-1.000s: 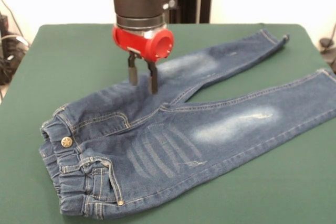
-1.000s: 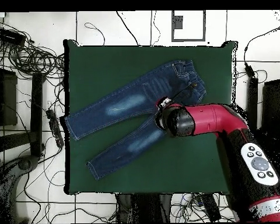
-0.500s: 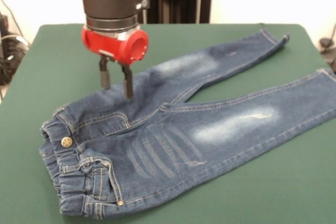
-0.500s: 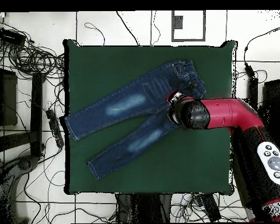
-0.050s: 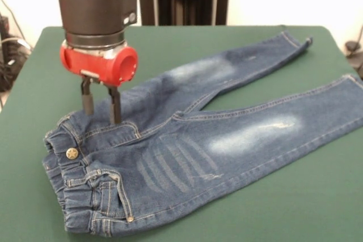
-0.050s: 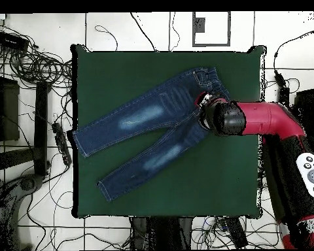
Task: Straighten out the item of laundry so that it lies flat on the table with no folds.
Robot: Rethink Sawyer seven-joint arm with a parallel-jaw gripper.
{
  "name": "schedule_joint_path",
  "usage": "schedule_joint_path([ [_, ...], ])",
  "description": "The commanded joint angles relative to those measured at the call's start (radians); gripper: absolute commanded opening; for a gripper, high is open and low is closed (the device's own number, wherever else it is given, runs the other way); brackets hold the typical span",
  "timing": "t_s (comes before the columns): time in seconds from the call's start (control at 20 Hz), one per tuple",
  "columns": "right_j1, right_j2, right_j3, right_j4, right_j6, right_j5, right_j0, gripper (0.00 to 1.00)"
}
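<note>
Shifted toward 9 o'clock in the front view since a second ago: tool (image 5: 101,107), fingers apart, empty, poised over the hip just behind the waistband. Spread across the green worktop (image 5: 244,208): jeans (image 5: 193,140), legs fanned toward 2 and 3 o'clock. Soft, limp denim, light; best pinched at bunched waistband edge (image 5: 76,211).

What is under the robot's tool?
Under the tool are the jeans, near their waistband, spread on the green table. The cloth beneath the jeans can be seen around them.
</note>
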Motion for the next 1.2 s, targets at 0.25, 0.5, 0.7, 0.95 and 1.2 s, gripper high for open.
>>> schedule_joint_path([
  [0.25, 0.155, 0.108, -0.112, -0.013, -0.384, 0.110, 0.010, 1.00],
  [0.5, 0.180, 0.116, -0.159, -0.013, -0.458, 0.146, -0.016, 1.00],
  [0.7, 0.214, 0.136, -0.214, -0.018, -0.534, 0.175, -0.043, 1.00],
  [0.95, 0.232, 0.149, -0.257, -0.010, -0.599, 0.204, -0.065, 1.00],
  [1.2, 0.236, 0.155, -0.289, -0.001, -0.631, 0.223, -0.069, 1.00],
])
